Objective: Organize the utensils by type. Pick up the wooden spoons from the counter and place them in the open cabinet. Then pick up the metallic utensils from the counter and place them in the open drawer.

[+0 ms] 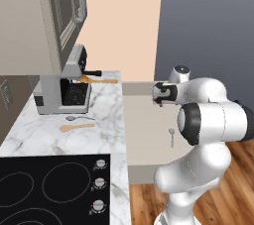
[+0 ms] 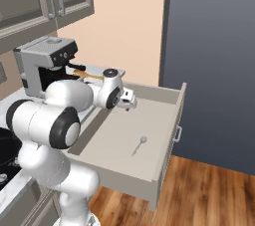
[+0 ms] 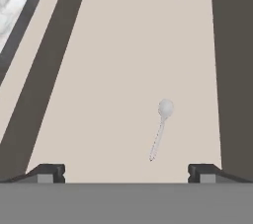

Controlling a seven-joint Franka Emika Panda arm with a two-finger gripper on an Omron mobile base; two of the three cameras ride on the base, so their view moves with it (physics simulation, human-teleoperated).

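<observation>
One small metal spoon (image 3: 161, 128) lies flat on the pale floor of the open drawer (image 2: 164, 135), nearer the drawer's front wall, bowl pointing toward the handle side, nothing touching it; in the left base view it's the thin silver thing (image 1: 171, 137) beside the arm's elbow. Gripper (image 3: 126, 171) hangs above the drawer w/ jaws spread wide, empty, tips well apart and clear of the spoon; from the right base view the hand (image 2: 128, 98) sits over the drawer's back part, near the counter edge. On the counter (image 1: 106, 120), a 2nd metal spoon (image 1: 78, 118) lies in front of the coffee machine (image 1: 62, 87), and a wooden spoon (image 1: 76, 127) lies just beside it, toward the cooktop (image 1: 44, 189). Another wooden spoon (image 1: 96, 79) lies at the counter's back edge, right of the machine, partly under its spout. The wall cabinet door (image 1: 67, 6) is shut above the machine.
</observation>
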